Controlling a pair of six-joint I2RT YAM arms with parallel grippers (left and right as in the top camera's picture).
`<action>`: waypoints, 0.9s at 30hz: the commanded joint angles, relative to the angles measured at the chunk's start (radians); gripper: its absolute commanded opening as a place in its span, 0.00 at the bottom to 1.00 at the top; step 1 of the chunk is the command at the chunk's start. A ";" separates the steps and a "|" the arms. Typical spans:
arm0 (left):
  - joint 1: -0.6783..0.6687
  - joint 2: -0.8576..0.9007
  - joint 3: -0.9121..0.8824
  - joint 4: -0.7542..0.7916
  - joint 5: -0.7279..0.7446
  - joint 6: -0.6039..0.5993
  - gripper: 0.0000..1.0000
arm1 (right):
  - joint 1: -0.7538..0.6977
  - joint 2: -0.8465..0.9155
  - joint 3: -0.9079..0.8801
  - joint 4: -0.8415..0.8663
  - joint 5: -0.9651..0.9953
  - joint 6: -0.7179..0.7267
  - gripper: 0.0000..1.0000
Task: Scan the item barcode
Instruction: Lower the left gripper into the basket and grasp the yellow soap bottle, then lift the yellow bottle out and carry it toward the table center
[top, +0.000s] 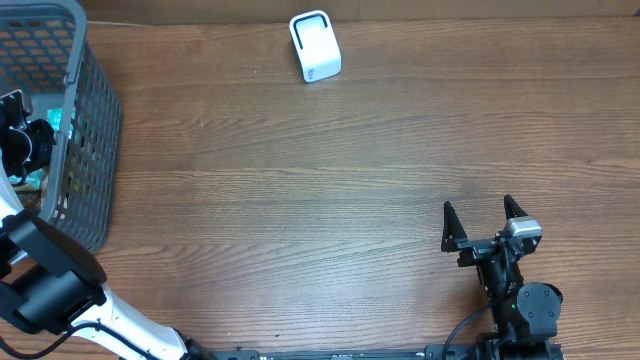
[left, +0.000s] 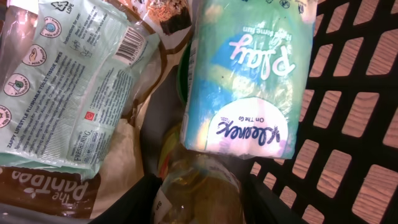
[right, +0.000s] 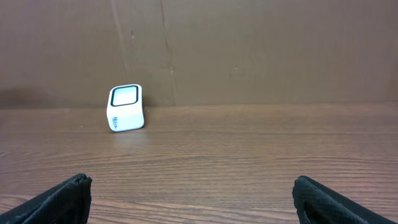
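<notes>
Left gripper (left: 202, 194) in the one basket (top: 92, 120): one yellowish packet (left: 199, 177) lies between its jaws, one Kleenex pack (left: 249, 74) just beyond the tips. The jaws clamp the packet. Right gripper (top: 484, 214) splayed and empty, the one scanner (top: 315, 46) well ahead of its jaws.

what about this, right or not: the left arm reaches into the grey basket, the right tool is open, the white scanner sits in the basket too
No. The white scanner stands on the table near its far edge, apart from the grey basket; the overhead view shows it. The left arm and open right tool are as stated.
</notes>
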 joint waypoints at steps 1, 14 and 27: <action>-0.002 -0.064 0.042 -0.014 -0.042 -0.029 0.38 | -0.005 -0.008 -0.011 0.003 0.003 0.004 1.00; -0.006 -0.322 0.341 -0.004 -0.023 -0.306 0.31 | -0.005 -0.008 -0.011 0.003 0.003 0.004 1.00; -0.283 -0.526 0.409 -0.090 0.033 -0.430 0.27 | -0.005 -0.008 -0.011 0.003 0.003 0.004 1.00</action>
